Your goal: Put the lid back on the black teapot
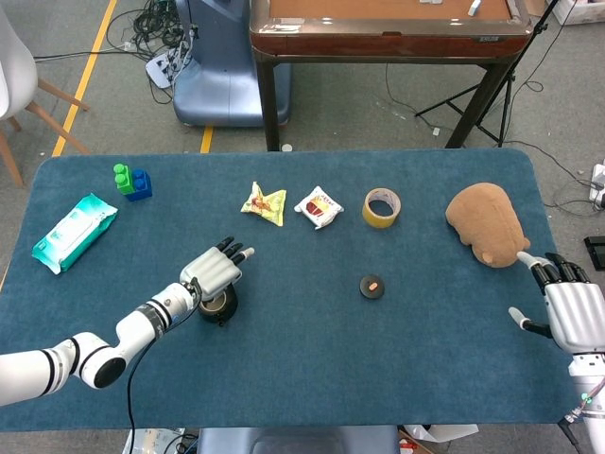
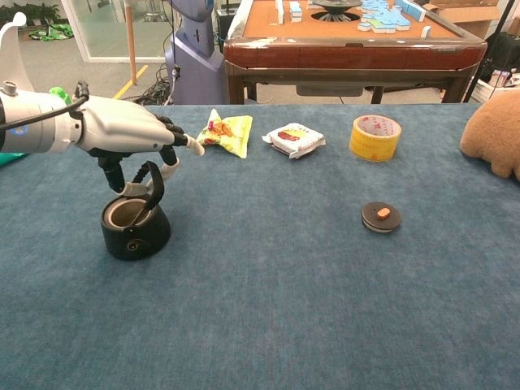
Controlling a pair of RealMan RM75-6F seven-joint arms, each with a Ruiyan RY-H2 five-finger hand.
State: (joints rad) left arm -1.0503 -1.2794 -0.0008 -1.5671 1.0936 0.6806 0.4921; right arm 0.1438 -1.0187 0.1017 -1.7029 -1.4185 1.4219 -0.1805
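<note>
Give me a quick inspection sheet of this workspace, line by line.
Surface: blue table, flat cloth top.
Job's things: black teapot upright, open, its handle standing up; lid lies flat on the cloth, well apart from it.
Clutter: tape roll, two snack packets, wipes pack, toy blocks, brown plush.
Hands: left hand over the teapot, fingers at its handle; whether it grips is unclear. Right hand open at the table edge.
Cables: black cable along the left arm; loose cables on the floor.
Surroundings: wooden table, white chair, tripod.
</note>
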